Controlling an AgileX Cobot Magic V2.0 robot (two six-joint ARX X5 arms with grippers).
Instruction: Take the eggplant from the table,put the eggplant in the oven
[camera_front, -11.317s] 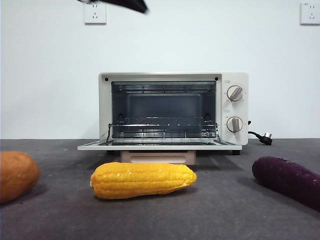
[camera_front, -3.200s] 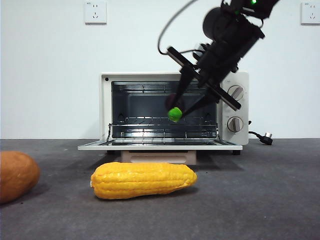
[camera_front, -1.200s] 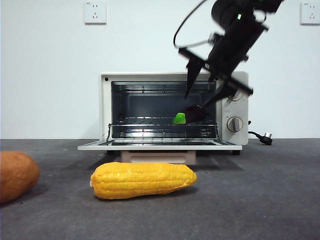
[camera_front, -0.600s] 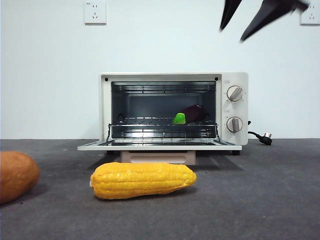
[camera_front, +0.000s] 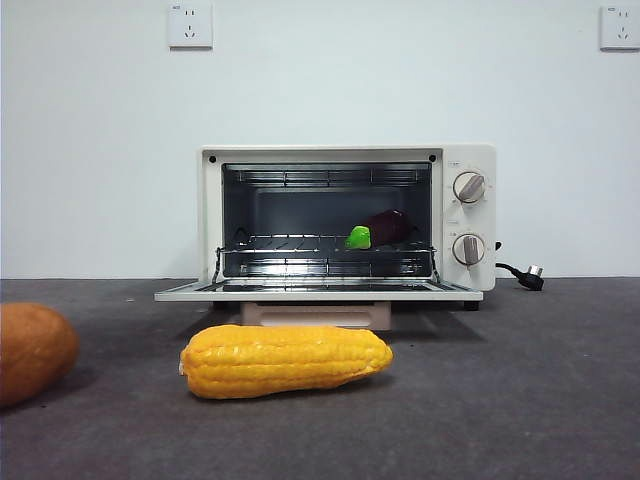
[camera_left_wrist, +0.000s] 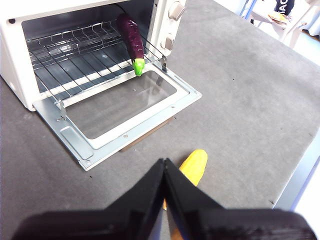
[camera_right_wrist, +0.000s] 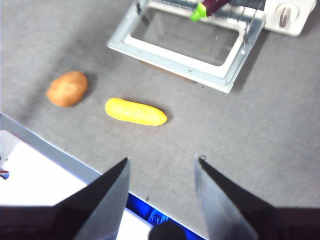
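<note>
the eggplant (camera_left_wrist: 131, 42) lies lengthwise on the oven (camera_front: 347, 222) rack, green cap toward the open door, well apart from the spread, empty right gripper (camera_right_wrist: 160, 172) and the closed, empty left gripper (camera_left_wrist: 164, 175).

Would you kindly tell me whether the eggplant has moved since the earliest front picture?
Yes. The eggplant left the table's right side and now lies on the wire rack inside the oven, left of the knobs.

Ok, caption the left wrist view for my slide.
Eggplant lying on the open oven's rack, shut left claw above the corn.
</note>
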